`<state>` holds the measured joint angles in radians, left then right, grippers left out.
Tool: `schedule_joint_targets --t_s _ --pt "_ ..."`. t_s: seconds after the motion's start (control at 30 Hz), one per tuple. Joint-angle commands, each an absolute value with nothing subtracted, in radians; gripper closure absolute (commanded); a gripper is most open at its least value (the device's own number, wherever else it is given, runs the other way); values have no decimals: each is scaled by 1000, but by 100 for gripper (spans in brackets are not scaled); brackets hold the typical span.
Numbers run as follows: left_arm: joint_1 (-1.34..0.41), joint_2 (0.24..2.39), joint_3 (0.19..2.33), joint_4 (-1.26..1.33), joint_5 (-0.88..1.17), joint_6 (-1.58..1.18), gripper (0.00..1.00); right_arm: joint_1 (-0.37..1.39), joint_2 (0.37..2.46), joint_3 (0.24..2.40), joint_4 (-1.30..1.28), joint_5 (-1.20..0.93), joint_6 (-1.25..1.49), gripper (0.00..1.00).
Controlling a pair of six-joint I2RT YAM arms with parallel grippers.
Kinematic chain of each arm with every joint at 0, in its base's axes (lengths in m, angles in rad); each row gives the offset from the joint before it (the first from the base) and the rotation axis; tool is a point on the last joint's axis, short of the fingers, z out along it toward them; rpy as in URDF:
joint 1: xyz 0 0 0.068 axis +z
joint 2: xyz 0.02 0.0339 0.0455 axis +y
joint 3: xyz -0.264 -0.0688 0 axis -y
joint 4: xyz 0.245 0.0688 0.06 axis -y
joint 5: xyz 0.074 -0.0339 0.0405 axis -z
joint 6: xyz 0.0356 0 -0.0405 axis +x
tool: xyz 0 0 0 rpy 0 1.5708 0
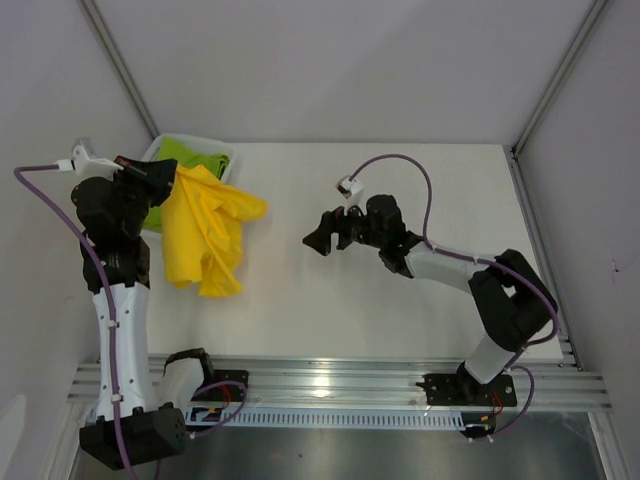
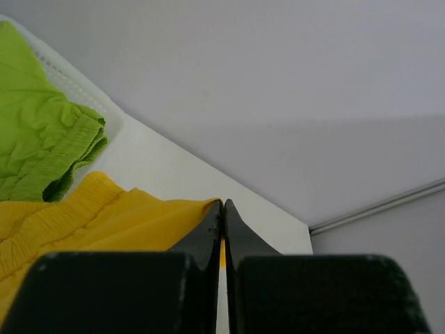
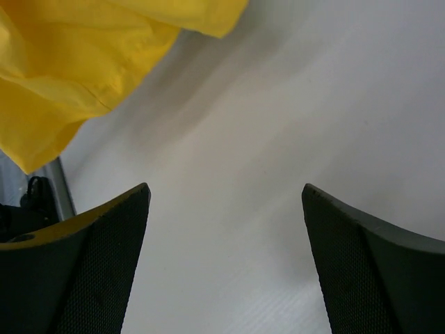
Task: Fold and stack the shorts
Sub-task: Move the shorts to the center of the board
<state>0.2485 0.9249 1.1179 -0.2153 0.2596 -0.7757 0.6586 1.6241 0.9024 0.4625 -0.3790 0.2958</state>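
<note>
My left gripper (image 1: 172,178) is shut on the waistband of the yellow shorts (image 1: 205,232) and holds them up so that they hang over the table's left side. In the left wrist view the yellow shorts (image 2: 104,219) lie pinched between my closed fingertips (image 2: 223,209). The lime green shorts (image 1: 190,157) lie crumpled in the white mesh basket (image 1: 225,152) at the back left; they also show in the left wrist view (image 2: 38,132). My right gripper (image 1: 328,238) is open and empty above the table's middle, right of the hanging cloth, whose lower part shows in the right wrist view (image 3: 76,62).
The white table (image 1: 400,280) ends at a metal rail (image 1: 330,385) along the near edge. Grey walls stand close on the left, back and right. The basket's rim (image 2: 76,87) sits against the back left corner.
</note>
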Motion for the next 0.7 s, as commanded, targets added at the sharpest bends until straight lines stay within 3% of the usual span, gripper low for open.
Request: schedule_joint_targets --t_s 0.0,0.13,0.27,0.43,0.67 --pt "252 877 1112 -193 314 -752 100 689 1748 1060 482 -576 267 10" --pt "250 861 1095 -207 296 -750 100 771 1833 1176 445 -617 279 13" --pt "252 874 1097 -213 318 -756 100 854 1845 1155 518 -508 301 4" --pt "250 858 1100 -244 275 -759 100 861 1963 1281 581 -636 415 2" --pt "250 888 1108 -276 219 -776 100 985 1890 1151 688 -538 483 1"
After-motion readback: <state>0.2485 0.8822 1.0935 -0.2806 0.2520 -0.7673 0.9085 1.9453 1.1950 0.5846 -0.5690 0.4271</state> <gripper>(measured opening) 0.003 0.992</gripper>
